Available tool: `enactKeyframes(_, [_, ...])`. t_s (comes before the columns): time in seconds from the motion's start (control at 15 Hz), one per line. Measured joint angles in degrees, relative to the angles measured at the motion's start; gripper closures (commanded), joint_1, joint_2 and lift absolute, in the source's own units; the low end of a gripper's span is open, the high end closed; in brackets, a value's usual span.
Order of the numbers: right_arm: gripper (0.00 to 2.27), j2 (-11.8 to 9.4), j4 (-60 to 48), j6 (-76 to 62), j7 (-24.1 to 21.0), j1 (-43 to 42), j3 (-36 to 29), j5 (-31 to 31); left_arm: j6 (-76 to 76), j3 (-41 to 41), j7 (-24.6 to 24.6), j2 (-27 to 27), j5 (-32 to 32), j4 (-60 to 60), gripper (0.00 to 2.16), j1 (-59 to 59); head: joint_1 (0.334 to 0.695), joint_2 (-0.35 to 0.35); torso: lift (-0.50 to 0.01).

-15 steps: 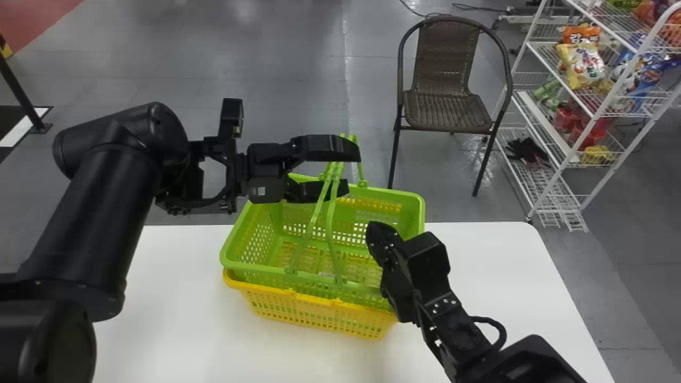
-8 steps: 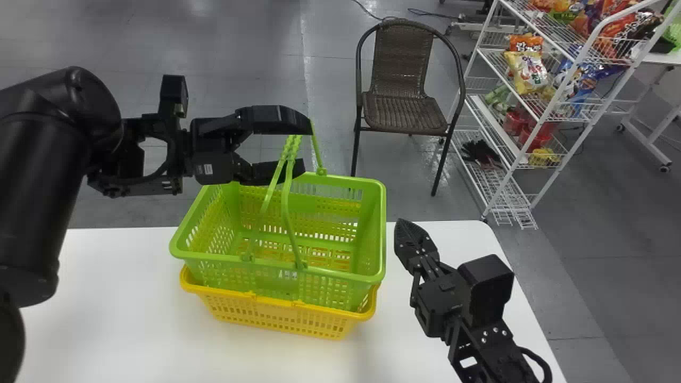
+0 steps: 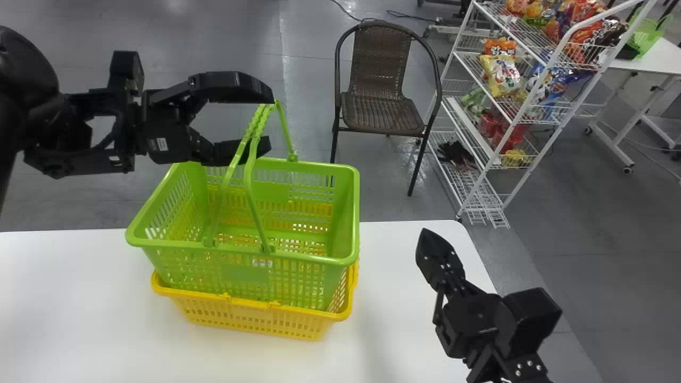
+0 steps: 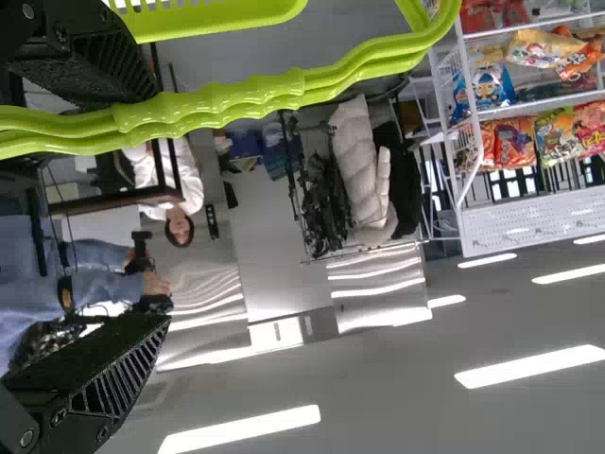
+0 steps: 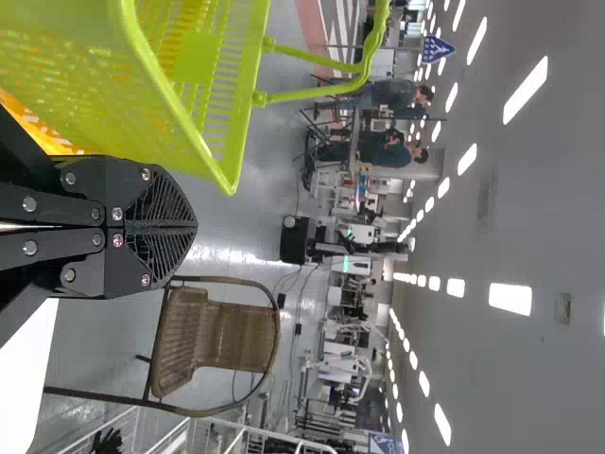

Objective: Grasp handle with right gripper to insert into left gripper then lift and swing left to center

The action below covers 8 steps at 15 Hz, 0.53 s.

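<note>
In the head view, the handle [image 3: 254, 133] rises between the spread fingers of the left pincer [image 3: 270, 122], with the green basket [image 3: 298, 266] lower down, nested in the yellow basket [image 3: 255, 319] on the table [image 3: 80, 298]; the right pincer [image 3: 424, 234], pressed together, is apart from both. In the left wrist view, the handle crosses between the left pincer's [image 4: 156, 199] parted fingers, nearer one. In the right wrist view, the right pincer's [image 5: 197, 226] fingers meet near the green basket, a chair [image 5: 175, 350] beyond them

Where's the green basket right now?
Head view, left of center: the green basket sits in the yellow basket on the white table, handles up between the left gripper's open fingers.
</note>
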Motion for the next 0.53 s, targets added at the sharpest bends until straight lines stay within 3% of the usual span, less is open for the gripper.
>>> enactKeyframes(0.53, [1.96, 0.77, 2.43, -6.45, 2.71, 4.19, -6.43, -3.46, 0.08, 0.75, 1.14, 0.78, 0.58, -0.09, 0.13, -4.32, 0.679, -0.273, 0.0])
